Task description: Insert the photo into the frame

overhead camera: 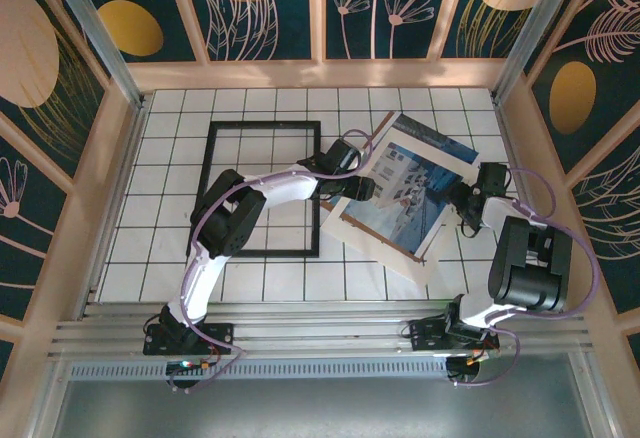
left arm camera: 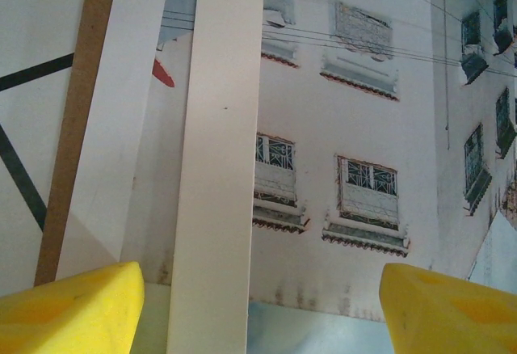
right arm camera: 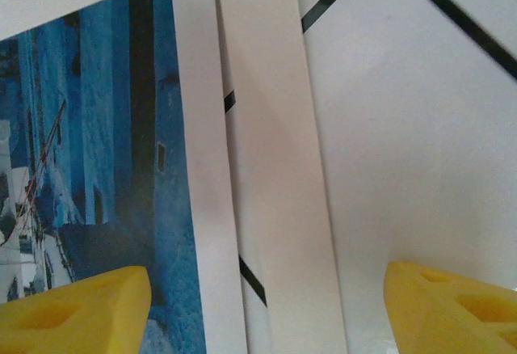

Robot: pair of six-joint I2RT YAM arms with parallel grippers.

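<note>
Yellow-tipped left claw (left arm camera: 260,309) and right claw (right arm camera: 265,309) both gape empty above the photo (overhead camera: 415,183).

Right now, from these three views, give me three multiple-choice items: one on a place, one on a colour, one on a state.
1. Where does the photo lie?
A. Inside the frame
B. Beside the frame, on its right, askew on the tiles
C. Held up in the air, folded

2. What colour is the frame?
A. Gold
B. White
C. Black

3. How does the left gripper stand?
A. Open, above the photo
B. Shut on the frame
C. Shut on the photo

Answers:
1 B, tiles show through the empty frame while the photo lies to its right.
2 C, its thin edges are black.
3 A, its yellow fingers stand wide apart with the print below them.
</note>
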